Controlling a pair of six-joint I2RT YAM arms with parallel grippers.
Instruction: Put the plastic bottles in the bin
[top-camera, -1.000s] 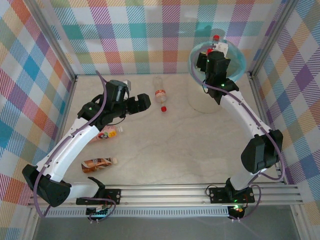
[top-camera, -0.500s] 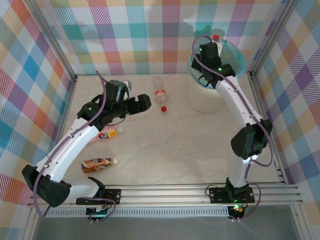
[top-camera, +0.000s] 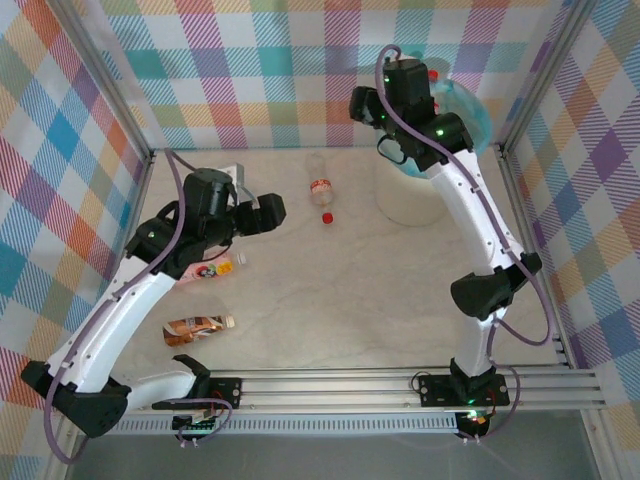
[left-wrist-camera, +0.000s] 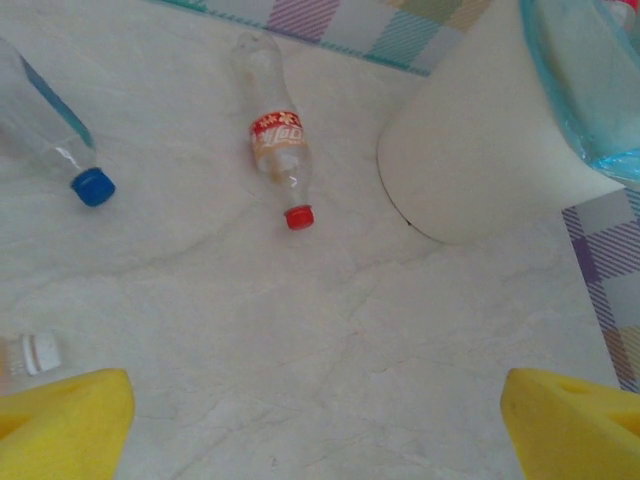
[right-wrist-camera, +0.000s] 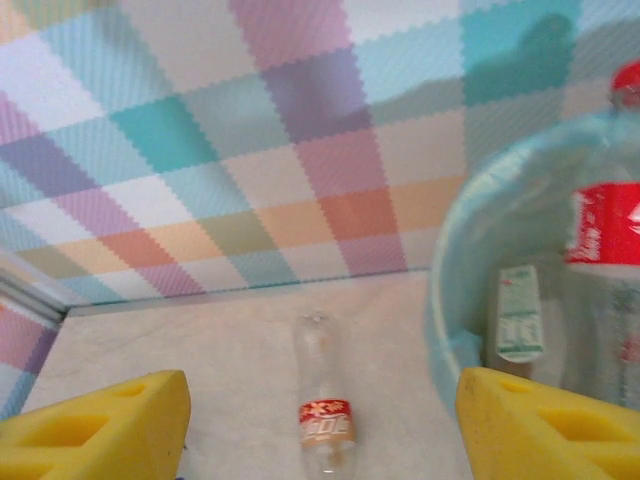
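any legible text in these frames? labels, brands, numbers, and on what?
No text reads cleanly.
red-capped bottle on the table: white marks on the red label, blurred.
red-label bottle in the bin: blurred.
green-white label in the bin: blurred.
orange-label bottle and pink-label bottle: too small.

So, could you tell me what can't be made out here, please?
Top view: right arm covers part of the bin.
Left wrist view: blue-capped bottle and white-capped bottle, cut by the left edge.
Right wrist view: red-labelled bottle, blurred, cut by the right edge.
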